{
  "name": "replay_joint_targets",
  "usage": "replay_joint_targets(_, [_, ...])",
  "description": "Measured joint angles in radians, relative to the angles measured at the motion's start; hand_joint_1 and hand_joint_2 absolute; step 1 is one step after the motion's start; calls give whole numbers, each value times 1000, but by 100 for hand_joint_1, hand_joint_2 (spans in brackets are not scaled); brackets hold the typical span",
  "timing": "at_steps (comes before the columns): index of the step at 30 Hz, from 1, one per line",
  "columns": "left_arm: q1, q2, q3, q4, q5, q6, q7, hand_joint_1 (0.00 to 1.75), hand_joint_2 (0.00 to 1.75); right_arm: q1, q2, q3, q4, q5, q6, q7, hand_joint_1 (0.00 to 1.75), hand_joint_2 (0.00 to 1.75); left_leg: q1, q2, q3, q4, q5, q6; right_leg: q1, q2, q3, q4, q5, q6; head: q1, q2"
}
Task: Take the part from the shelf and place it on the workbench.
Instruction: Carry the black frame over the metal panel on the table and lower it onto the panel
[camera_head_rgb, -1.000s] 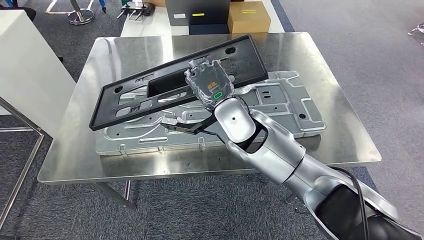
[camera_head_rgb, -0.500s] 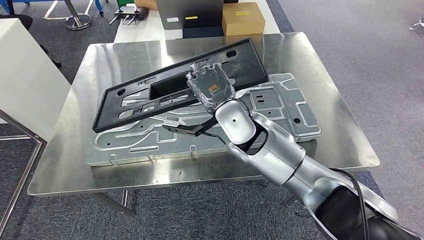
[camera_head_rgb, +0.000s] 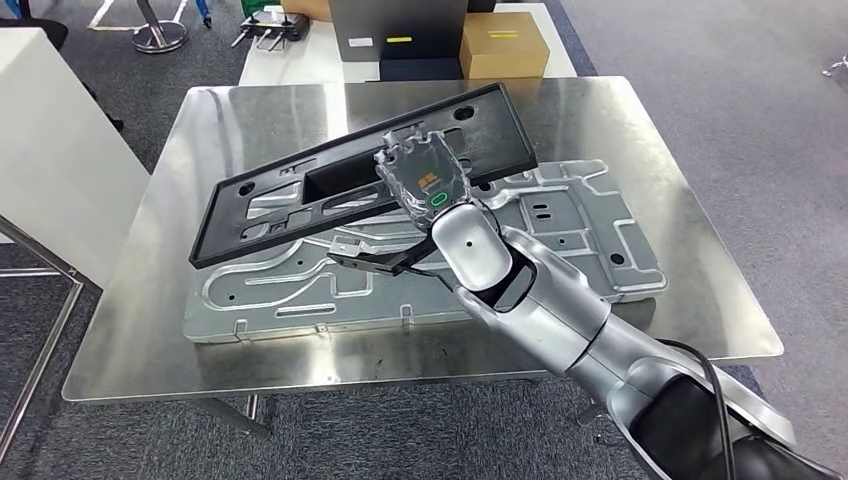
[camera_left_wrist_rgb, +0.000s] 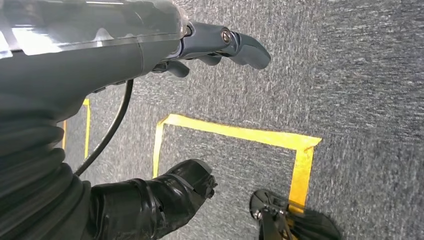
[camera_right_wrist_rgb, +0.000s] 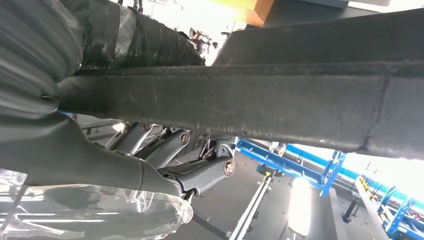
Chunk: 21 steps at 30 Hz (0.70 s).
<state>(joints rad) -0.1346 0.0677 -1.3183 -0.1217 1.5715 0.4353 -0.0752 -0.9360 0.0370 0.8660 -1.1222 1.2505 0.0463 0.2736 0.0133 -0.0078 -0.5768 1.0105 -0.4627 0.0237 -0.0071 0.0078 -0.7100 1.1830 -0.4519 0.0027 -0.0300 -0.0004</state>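
- On a steel workbench (camera_head_rgb: 180, 330) over grey carpet, we see a black frame (camera_head_rgb: 270, 195) tilted above a silver plate (camera_head_rgb: 560, 225).
- Our right hand (camera_head_rgb: 425, 175) grips the frame's near edge, fingers wrapped around it.
- Our left hand (camera_left_wrist_rgb: 220, 45) hangs over the floor, fingers loosely curled, holding nothing.

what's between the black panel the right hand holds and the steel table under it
In the head view, a silver stamped metal plate lies flat on the table, under the tilted black panel that the right hand holds.
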Motion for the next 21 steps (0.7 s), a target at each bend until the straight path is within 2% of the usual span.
replay_joint_targets(1, [0,0,0,0,0,0,0,0,175,-1,0,0,2,0,0,-1,175,175,-2,-1,5,1,-6,-4,2,0,29,-65,30,-3,0,0])
replay_joint_targets(2, [-1,0,-1,0,0,0,0,0,175,-1,0,0,4,0,0,-2,175,175,-3,-2,8,2,-11,-8,4,0,51,-114,46,-6,0,0])
replay_joint_targets(3, [-2,0,-1,0,0,0,-1,0,175,-1,0,0,5,0,0,-3,175,175,-5,-3,8,3,-14,-13,6,1,63,-141,48,-8,-2,0])
replay_joint_targets(6, [-3,0,-2,0,0,0,-3,0,175,0,0,0,9,2,0,-4,175,175,-3,-2,9,0,-21,-29,7,4,73,-156,39,-17,-3,0])
replay_joint_targets(8, [-2,0,-2,0,0,0,-5,0,175,0,0,0,11,3,0,-5,175,175,-1,1,-2,30,-39,-38,4,4,85,-166,37,-25,-4,0])
replay_joint_targets(9, [-2,0,-2,0,0,0,-7,0,175,-1,1,0,11,3,0,-5,175,175,0,2,-23,72,-58,-41,3,3,92,-169,35,-29,-5,0])
replay_joint_targets(11, [-4,1,-2,0,0,0,-8,0,175,1,1,0,14,3,0,-5,175,175,0,2,-103,213,-108,-46,4,2,102,-170,27,-35,-5,0])
replay_joint_targets(12, [-4,1,-2,0,0,0,-9,0,175,3,1,0,16,3,0,-6,175,175,0,2,-144,275,-122,-47,6,2,106,-170,23,-37,-5,0])
replay_joint_targets(13, [-3,1,-2,0,0,0,-9,0,175,6,1,0,18,3,0,-6,175,175,0,2,-172,305,-115,-47,7,3,111,-170,19,-38,-5,0])
replay_joint_targets(14, [-1,1,-2,0,0,0,-9,0,175,9,1,0,19,3,0,-6,175,175,0,2,-173,282,-82,-46,7,4,117,-169,14,-38,-5,0])
replay_joint_targets(15, [0,1,-3,0,0,0,-9,0,175,10,1,0,20,3,0,-6,175,175,0,2,-158,226,-36,-43,7,6,125,-169,8,-37,-5,0])
replay_joint_targets(16, [1,2,-3,0,0,0,-9,0,175,11,1,0,21,3,0,-6,175,175,-1,2,-129,148,14,-40,8,8,133,-168,2,-36,-5,0])
replay_joint_targets(17, [1,2,-3,0,0,0,-9,0,175,10,0,0,22,3,0,-6,175,175,-3,2,-100,81,45,-36,8,8,139,-169,-4,-33,-4,0])
replay_joint_targets(18, [-1,3,-3,0,0,0,-9,0,175,9,0,0,22,3,0,-6,175,175,-6,2,-78,32,60,-31,9,8,142,-168,-8,-30,-4,0])
replay_joint_targets(19, [-2,4,-3,0,0,0,-10,0,175,8,0,0,23,3,0,-6,175,175,-9,1,-67,7,62,-26,9,8,142,-169,-11,-25,-3,0])
replay_joint_targets(21, [-5,4,-3,0,0,0,-10,0,175,8,-1,0,24,3,0,-7,175,175,-13,-1,-63,-2,55,-17,9,8,140,-171,-13,-16,-3,0])
